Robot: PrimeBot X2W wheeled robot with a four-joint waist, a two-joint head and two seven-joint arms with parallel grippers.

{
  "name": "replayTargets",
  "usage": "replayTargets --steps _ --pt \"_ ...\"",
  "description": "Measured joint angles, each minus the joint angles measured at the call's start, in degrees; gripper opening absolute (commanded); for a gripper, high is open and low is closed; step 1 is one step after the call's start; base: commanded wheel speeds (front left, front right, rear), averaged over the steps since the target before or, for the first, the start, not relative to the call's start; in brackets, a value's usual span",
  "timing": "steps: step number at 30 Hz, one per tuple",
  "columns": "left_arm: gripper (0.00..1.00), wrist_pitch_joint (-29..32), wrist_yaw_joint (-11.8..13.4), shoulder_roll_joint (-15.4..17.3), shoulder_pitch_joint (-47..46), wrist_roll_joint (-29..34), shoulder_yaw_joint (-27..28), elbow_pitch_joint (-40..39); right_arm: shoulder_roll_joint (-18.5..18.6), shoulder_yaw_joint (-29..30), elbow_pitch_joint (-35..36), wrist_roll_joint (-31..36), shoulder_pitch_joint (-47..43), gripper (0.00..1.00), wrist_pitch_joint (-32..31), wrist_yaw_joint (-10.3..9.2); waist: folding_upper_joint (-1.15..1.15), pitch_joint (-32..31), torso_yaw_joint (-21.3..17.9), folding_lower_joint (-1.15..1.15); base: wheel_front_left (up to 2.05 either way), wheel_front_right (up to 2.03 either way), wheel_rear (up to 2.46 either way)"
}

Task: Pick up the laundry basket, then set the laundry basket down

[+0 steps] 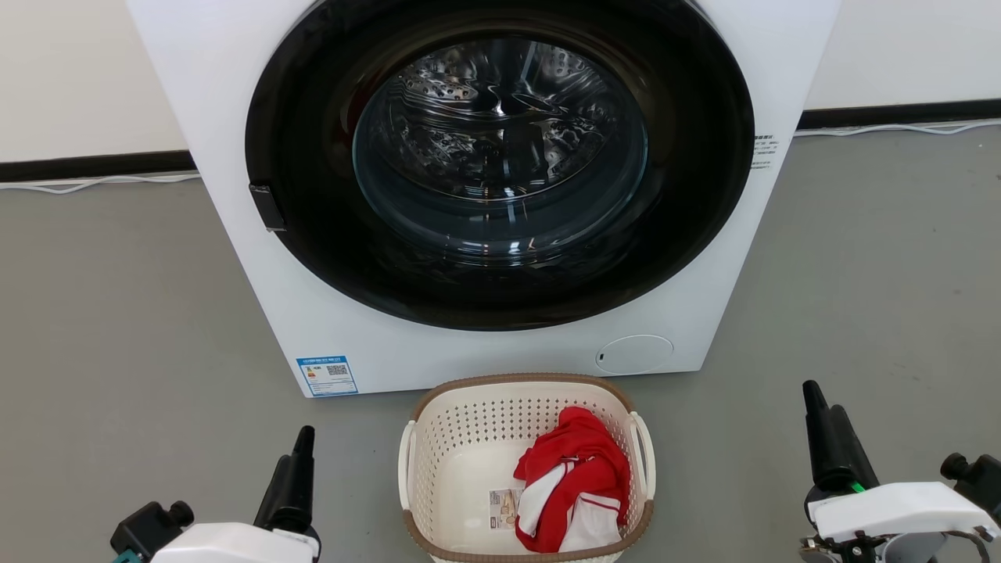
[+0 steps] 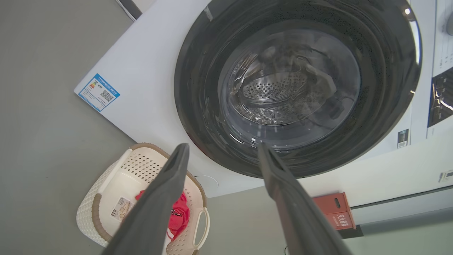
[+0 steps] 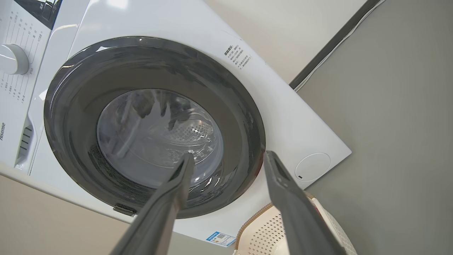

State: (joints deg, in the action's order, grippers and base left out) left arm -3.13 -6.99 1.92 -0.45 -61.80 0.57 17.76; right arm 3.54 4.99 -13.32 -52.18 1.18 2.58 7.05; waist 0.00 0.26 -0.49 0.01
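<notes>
Between left tool [image 2: 223,148] and right tool [image 3: 228,156], laundry basket [image 1: 516,381] stands apart.

I read the washer [image 1: 235,156] as smooth white with a slight sheen; painted metal or plastic, I can't tell. Its door [image 1: 313,258] ring is glossy black, and the glass [image 1: 500,195] set in it is clear and full of reflections. Behind the glass the drum [image 1: 469,86] is bright perforated metal. Just in front of the washer, the basket [image 1: 446,469] looks like matt cream plastic pierced with small holes, its rim [image 1: 516,381] brown with a woven texture. The garment [image 1: 583,469] inside is soft, creased red and white cloth. A glossy sticker [image 1: 327,375] sits on the washer's lower front. The floor [image 1: 117,313] around the washer is smooth matt grey. My fingers [image 2: 157,205] look like dark matt plastic
</notes>
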Motion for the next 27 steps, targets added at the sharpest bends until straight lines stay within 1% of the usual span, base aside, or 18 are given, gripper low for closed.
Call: replayTargets --steps 6,14,16,27 --pt "1.0 -0.8 0.0 0.0 0.0 5.6 -0.7 -0.3 0.5 -0.2 0.1 4.4 0.0 1.0 1.1 0.0 0.0 0.0 -0.1 0.0 0.0 0.0 0.0" --pt "1.0 -2.0 0.0 0.1 0.0 11.2 -1.1 -0.6 1.2 -0.7 0.1 10.1 0.0 1.0 2.5 0.0 0.0 0.0 -0.1 0.0 0.0 0.0 0.0" --pt "1.0 -2.5 0.0 0.1 0.0 13.3 -1.2 -0.7 1.4 -1.0 0.0 12.4 0.0 1.0 3.0 0.01 0.0 0.0 -0.1 0.0 0.0 0.0 0.0" --pt "1.0 -4.5 -0.1 0.3 0.0 20.5 -1.8 -0.7 2.6 -1.2 -0.2 20.0 0.0 1.0 4.6 0.01 0.0 0.0 -0.2 0.0 0.0 0.0 0.0"
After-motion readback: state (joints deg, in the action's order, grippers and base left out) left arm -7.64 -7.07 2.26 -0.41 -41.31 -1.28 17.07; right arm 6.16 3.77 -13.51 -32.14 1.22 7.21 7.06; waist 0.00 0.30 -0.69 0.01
